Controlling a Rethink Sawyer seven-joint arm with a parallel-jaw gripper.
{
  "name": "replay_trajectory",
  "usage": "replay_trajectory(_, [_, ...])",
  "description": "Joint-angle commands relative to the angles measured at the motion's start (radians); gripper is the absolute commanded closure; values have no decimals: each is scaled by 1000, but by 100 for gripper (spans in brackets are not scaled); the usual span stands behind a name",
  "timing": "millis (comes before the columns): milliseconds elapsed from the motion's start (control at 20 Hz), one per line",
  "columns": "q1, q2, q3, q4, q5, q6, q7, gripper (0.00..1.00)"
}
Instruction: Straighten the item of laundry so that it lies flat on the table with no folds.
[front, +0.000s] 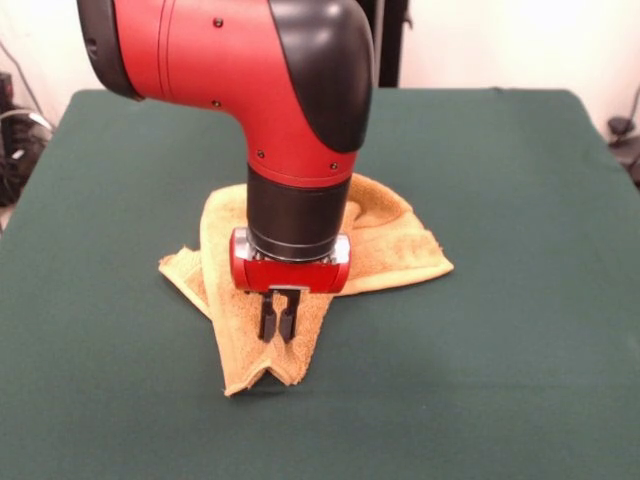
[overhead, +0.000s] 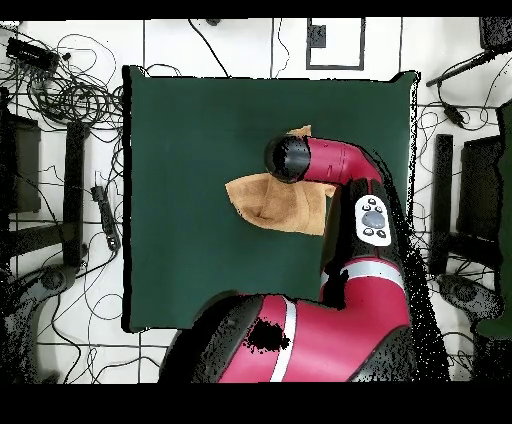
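Note:
The yellow-orange towel (front: 385, 240) lies crumpled near the middle of the dark green table (front: 520, 330). One flap is folded toward the front edge and creased lengthwise. My gripper (front: 277, 325) points straight down onto that near flap. Its fingers stand close together, with the cloth's creases running to their tips, so it looks shut on the towel. The red arm hides the towel's middle. In the overhead view the towel (overhead: 265, 200) pokes out from under the arm, with a corner near the far end (overhead: 300, 131). The gripper itself is hidden there.
The red and black arm (overhead: 340, 165) reaches over the table (overhead: 190, 130) from the base at the bottom. Cables and equipment (overhead: 60, 90) lie on the floor around the table. Green cloth surrounds the towel on all sides.

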Motion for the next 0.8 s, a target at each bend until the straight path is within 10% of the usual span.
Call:
replay_trajectory(50, [44,131,59,139,-12,-33,142,100])
replay_trajectory(800, [35,76,40,269,-30,-89,150,100])
